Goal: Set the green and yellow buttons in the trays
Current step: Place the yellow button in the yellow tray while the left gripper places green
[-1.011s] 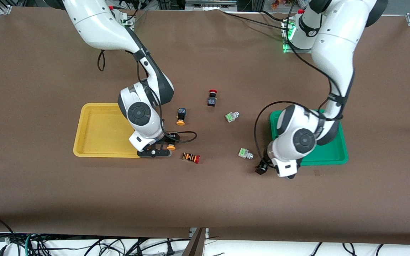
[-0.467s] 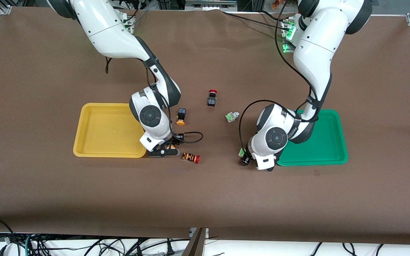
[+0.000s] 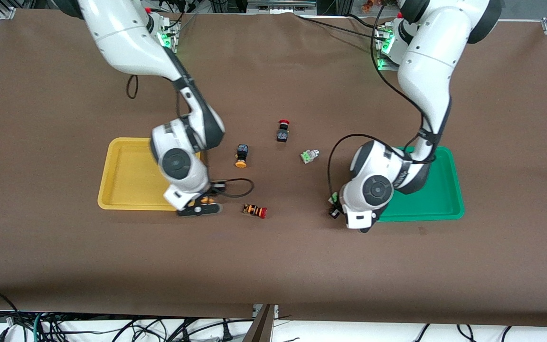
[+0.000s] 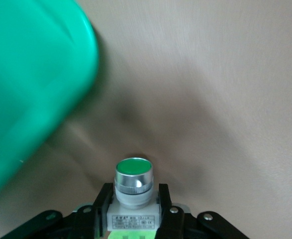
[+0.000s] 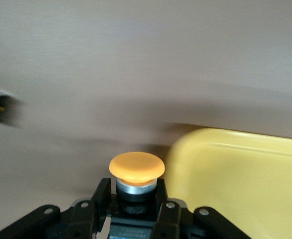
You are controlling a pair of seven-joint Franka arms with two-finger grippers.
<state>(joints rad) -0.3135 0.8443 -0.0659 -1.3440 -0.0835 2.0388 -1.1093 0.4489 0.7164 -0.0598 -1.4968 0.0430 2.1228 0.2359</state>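
Two buttons are gripped at once. The right gripper (image 5: 136,199), jaws shut on a yellow button (image 5: 136,172), hangs at the yellow tray's (image 3: 126,175) corner nearest the striped switch (image 3: 255,210). The left gripper (image 4: 133,204) clamps a green button (image 4: 133,178) over the worktop (image 3: 273,266) just beside the green tray (image 3: 439,199). This looks like the carry step; next each arm should move over its tray and release. One yellow button (image 3: 241,156) and one green button (image 3: 308,156) lie loose between the trays.
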